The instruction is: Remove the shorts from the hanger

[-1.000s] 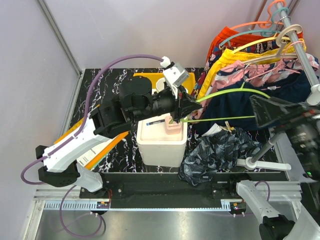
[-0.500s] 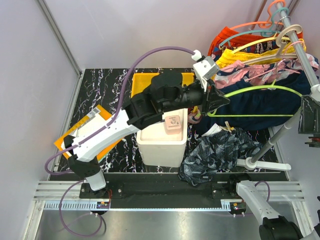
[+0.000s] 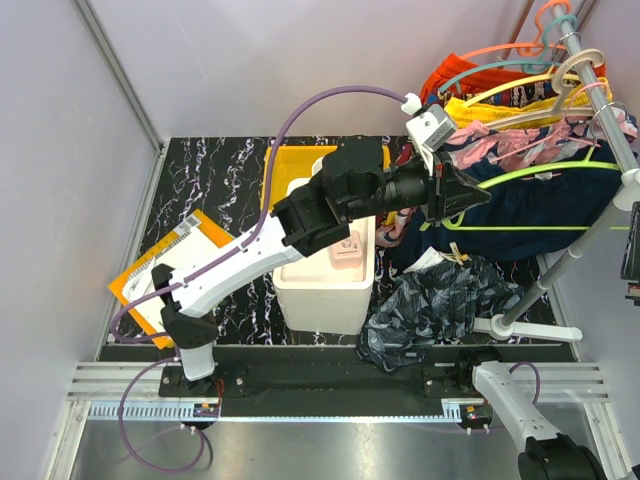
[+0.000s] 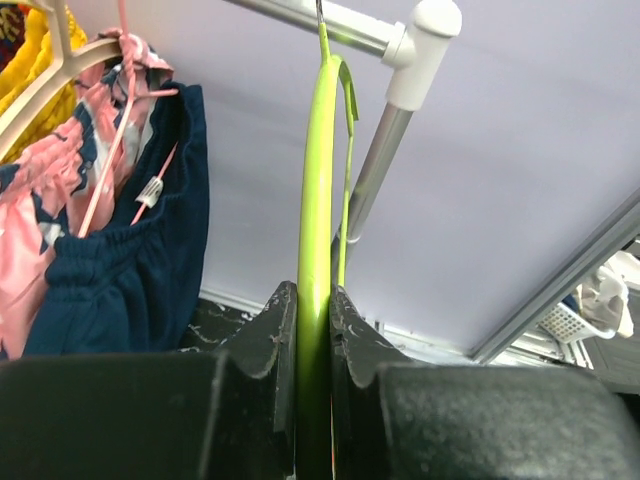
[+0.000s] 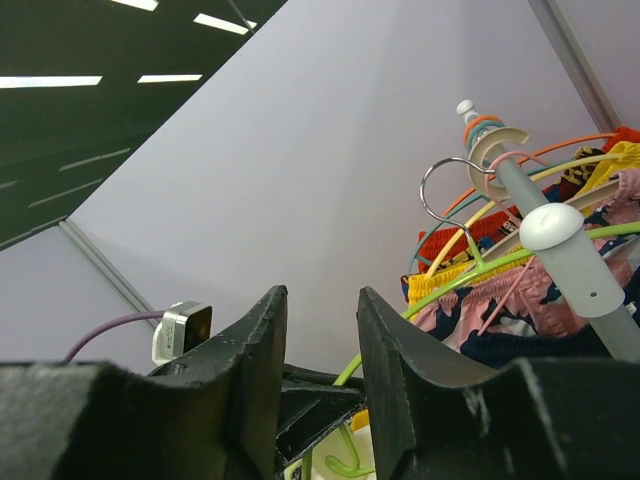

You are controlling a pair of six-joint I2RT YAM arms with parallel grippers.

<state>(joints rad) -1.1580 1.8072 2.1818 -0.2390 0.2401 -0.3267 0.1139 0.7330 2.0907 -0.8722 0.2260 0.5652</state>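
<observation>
My left gripper (image 3: 468, 196) is shut on a lime green hanger (image 3: 545, 174), held out toward the rack at the right. In the left wrist view the fingers (image 4: 268, 330) clamp the bare green hanger (image 4: 318, 180) edge-on, and its hook reaches up to the rail. The charcoal marbled shorts (image 3: 425, 305) lie crumpled on the table by the rack base. The navy shorts (image 3: 520, 210) hang on the rack behind the green hanger, clipped to a pink hanger in the left wrist view (image 4: 130, 280). My right gripper (image 5: 322, 295) points up at the rack, its jaws apart and empty.
A white box (image 3: 322, 290) holding a pink item stands mid-table, with a yellow tray (image 3: 285, 165) behind it. Orange-backed papers (image 3: 165, 265) lie at the left. The rack pole (image 3: 560, 270) and rail (image 4: 340, 25) carry several hangers with yellow, floral and red clothes (image 3: 480, 110).
My left arm has swung the green hanger right and up toward the rail. The right gripper has left the top view at the right edge, and its jaws have narrowed.
</observation>
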